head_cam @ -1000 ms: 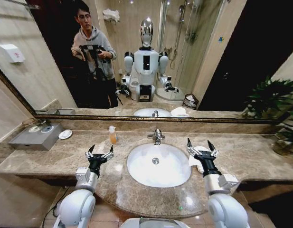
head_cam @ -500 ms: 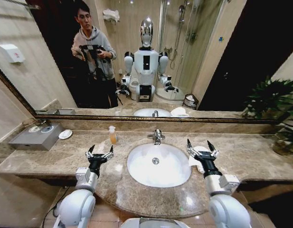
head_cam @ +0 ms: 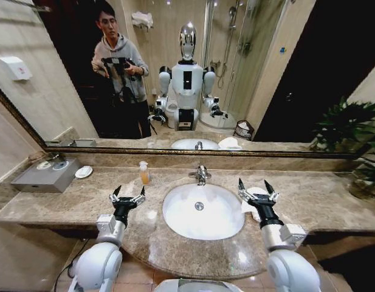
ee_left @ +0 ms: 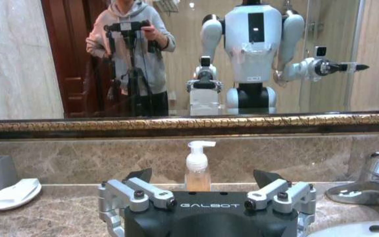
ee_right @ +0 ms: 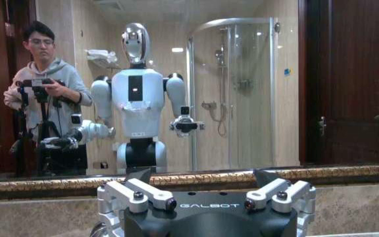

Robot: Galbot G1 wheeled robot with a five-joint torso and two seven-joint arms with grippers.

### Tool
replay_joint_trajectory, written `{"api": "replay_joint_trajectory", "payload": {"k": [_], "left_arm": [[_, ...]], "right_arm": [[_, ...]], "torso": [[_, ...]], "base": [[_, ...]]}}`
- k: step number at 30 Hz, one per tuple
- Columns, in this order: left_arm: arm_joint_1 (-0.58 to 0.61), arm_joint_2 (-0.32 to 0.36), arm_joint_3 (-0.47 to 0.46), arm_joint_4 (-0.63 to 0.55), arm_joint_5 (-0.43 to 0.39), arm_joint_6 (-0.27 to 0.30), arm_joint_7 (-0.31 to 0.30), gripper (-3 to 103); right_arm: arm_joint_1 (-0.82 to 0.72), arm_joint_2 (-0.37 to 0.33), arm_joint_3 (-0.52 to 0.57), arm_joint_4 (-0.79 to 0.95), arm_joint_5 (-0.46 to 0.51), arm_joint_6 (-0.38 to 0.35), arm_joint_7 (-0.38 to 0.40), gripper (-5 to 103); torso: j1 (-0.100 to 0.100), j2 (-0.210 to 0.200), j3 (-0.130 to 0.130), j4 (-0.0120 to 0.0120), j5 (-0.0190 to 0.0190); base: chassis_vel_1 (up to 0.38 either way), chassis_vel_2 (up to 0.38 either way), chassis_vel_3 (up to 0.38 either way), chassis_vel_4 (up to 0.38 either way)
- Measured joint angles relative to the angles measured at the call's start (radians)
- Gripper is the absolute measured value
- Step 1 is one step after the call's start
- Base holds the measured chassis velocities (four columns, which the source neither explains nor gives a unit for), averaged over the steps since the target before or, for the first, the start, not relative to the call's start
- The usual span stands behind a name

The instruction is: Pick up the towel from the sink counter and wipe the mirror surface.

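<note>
Towel on counter, right of basin.

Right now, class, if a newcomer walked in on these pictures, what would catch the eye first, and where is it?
The mirror surface above the sink counter dominates, showing the robot's own reflection. Below it the white oval basin sits mid-counter, with the open left gripper to its left and the open right gripper hovering over the towel on the basin's right.

Towel mostly hidden behind right pincer.
</note>
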Motion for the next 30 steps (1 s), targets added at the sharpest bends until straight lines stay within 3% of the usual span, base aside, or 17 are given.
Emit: {"api": "replay_joint_trajectory", "payload": {"k": [14, 30], "left_arm": [[0.000, 0.000, 0.000, 0.000, 0.000, 0.000, 0.000, 100], [0.000, 0.000, 0.000, 0.000, 0.000, 0.000, 0.000, 100]], "right_arm": [[0.000, 0.000, 0.000, 0.000, 0.000, 0.001, 0.000, 100], [0.000, -0.001, 0.001, 0.000, 0.000, 0.002, 0.000, 100]], "torso": [[0.000, 0.000, 0.000, 0.0001, -0.0001], [0.000, 0.000, 0.000, 0.0000, 0.0006]], "base": [[-0.031, -0.031, 0.037, 0.031], [-0.201, -0.188, 0.195, 0.202]]}}
